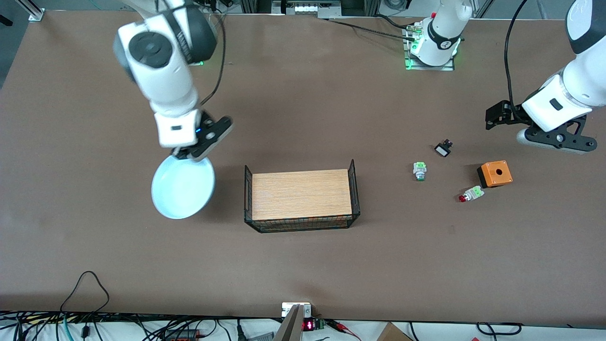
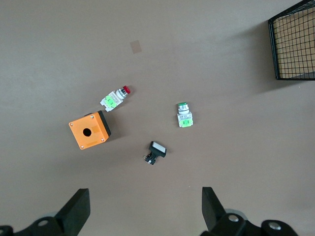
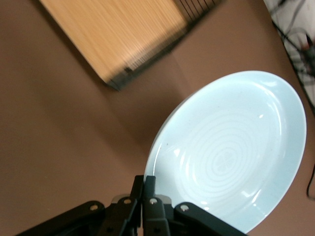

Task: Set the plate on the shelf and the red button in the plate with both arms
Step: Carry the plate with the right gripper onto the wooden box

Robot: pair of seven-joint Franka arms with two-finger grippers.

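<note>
The pale light-blue plate (image 1: 182,189) hangs tilted from my right gripper (image 1: 183,158), which is shut on its rim, over the table beside the wire basket at the right arm's end. The right wrist view shows the plate (image 3: 231,152) and the closed right gripper (image 3: 146,184) pinching its edge. The red button (image 1: 470,194) lies on its side on the table next to the orange box; it also shows in the left wrist view (image 2: 115,97). My left gripper (image 1: 556,139) hovers over the table at the left arm's end, open and empty (image 2: 145,196).
A wire basket (image 1: 303,223) with a wooden floor stands mid-table, also in the wrist views (image 2: 295,44) (image 3: 118,29). An orange box with a hole (image 1: 494,173) (image 2: 89,130), a green-capped button (image 1: 419,170) (image 2: 184,116) and a small black switch (image 1: 443,149) (image 2: 156,152) lie near the red button.
</note>
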